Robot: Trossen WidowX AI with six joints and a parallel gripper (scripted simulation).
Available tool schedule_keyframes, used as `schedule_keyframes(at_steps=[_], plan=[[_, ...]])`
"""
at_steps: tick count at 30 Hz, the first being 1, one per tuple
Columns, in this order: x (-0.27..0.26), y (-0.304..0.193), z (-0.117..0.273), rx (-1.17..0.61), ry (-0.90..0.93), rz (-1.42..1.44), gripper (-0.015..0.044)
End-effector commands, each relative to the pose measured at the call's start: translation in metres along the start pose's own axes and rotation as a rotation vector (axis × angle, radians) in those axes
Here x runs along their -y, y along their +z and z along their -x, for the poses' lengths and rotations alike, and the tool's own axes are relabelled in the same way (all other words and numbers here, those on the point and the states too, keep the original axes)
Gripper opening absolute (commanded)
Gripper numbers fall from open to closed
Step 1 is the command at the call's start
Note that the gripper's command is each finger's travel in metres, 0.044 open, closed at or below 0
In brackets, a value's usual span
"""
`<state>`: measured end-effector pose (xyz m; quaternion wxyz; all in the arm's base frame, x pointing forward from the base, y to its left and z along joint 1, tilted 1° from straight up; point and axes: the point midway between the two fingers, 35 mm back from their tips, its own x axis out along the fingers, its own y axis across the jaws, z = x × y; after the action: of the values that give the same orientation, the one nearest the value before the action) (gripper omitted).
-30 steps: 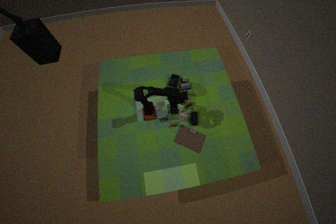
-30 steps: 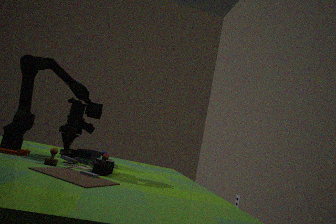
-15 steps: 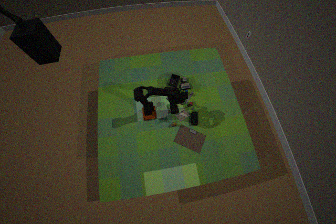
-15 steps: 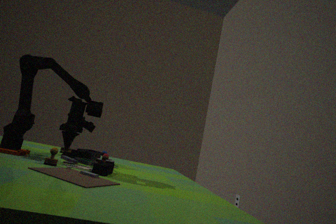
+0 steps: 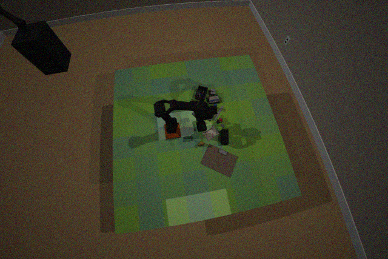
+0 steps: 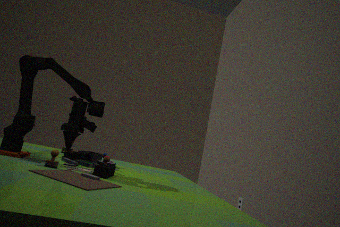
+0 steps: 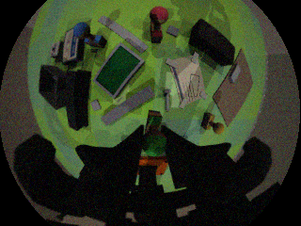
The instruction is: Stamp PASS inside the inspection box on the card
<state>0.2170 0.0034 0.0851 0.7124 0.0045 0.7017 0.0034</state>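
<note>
The tabletop [image 5: 250,168] [image 6: 153,205] [image 7: 99,127] is patched green and blue. In the wrist view, a green pad [image 7: 118,71] lies at eleven o'clock, a card [image 7: 187,81] at one (dim light, this), and a brown board [image 7: 237,94] at two.

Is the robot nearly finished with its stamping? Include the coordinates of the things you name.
Not nearly, I think. The gripper [image 6: 68,149] [image 7: 152,127] already has a green-handled stamp [image 7: 154,145] in its fingers, probably the PASS one, though no word is readable. I can't tell if it's inked. The box on the card [image 7: 188,85] shows no clear print. Printing and putting the stamp down seem left.
</note>
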Motion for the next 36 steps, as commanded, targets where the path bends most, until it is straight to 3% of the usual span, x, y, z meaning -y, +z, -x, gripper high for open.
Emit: schedule_keyframes(at_steps=[1, 36], plan=[[-0.001, 0.000, 0.003, 0.001, 0.007, 0.004, 0.0000], [-0.001, -0.001, 0.020, 0.002, 0.011, 0.003, 0.0000]])
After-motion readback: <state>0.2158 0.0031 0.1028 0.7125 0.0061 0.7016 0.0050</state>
